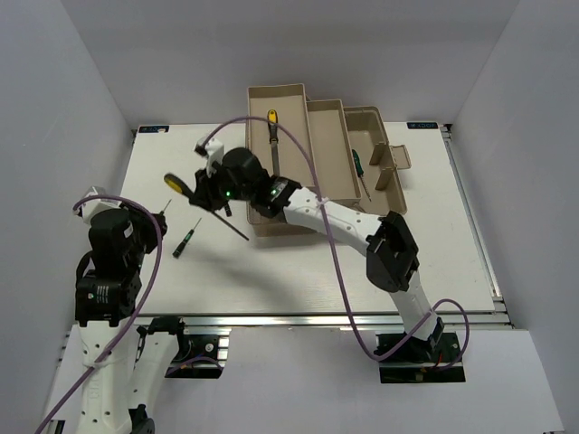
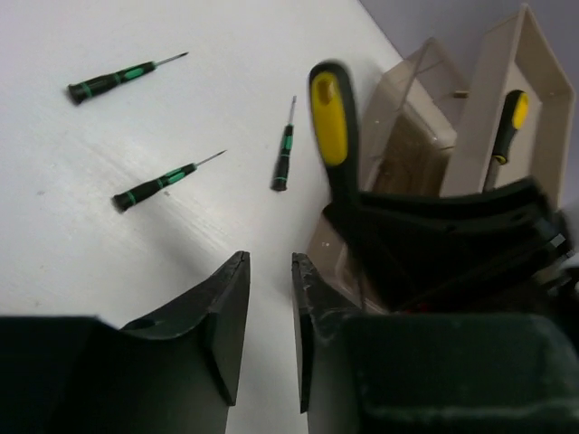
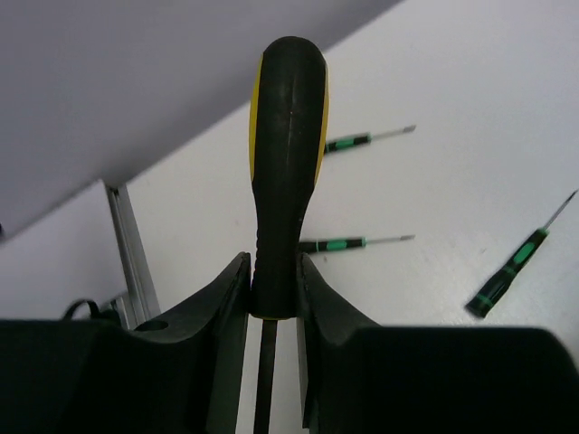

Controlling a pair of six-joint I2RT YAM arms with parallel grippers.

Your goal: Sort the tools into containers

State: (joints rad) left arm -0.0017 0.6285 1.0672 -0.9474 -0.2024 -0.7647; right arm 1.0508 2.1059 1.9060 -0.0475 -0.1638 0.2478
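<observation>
White desk (image 1: 298, 280); I'm holding the yellow-black tool (image 3: 288, 154) above it, left of the trays (image 1: 276, 89). Right end effector (image 3: 271, 271) is clamping the handle's base. Tool's stiff, light, prob. slick. Left end effector (image 2: 270, 271) is sitting narrow, empty.

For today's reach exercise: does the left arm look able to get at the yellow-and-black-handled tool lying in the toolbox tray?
Probably not. The right gripper, jaws shut on a second yellow-handled tool, hangs between the open left gripper and the tray with the wanted tool.
</observation>
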